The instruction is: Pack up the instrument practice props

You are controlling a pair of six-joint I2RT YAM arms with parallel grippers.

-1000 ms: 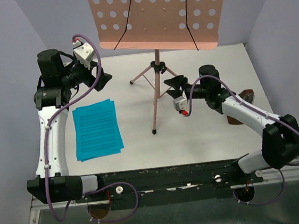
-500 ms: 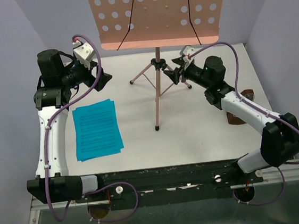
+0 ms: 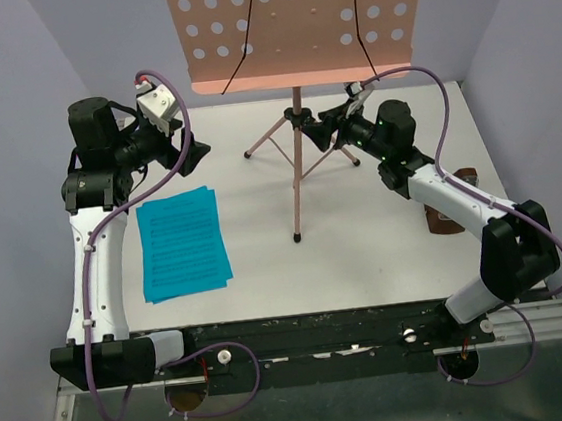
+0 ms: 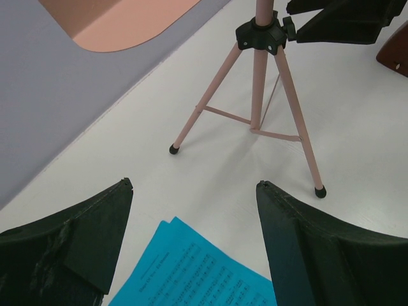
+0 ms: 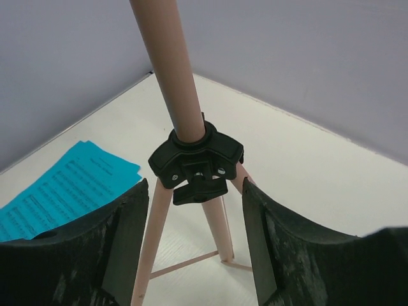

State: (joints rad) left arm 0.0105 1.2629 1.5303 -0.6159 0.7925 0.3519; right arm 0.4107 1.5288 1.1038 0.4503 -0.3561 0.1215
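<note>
Where the music stand (image 3: 297,169) stood: upright on its three legs at 12 o'clock on the white table (image 3: 366,252), with its hole-dotted pink desk (image 3: 292,28) high above the far edge.
Right gripper (image 5: 194,185): released, jaws apart on either side of the stand's black hub (image 5: 196,156) at the top of the legs. It reached in from 3 o'clock, and no clamping contact could be seen.
Left gripper (image 4: 194,185): released and wide, holding nothing, raised at 10 o'clock and aimed toward the tripod feet.
Music sheets (image 3: 182,243): a small blue stack lay flat at 9 o'clock, well apart from the stand.
Metronome (image 3: 446,223): brown, at 3 o'clock, mostly hidden beneath the right forearm (image 3: 451,198).
</note>
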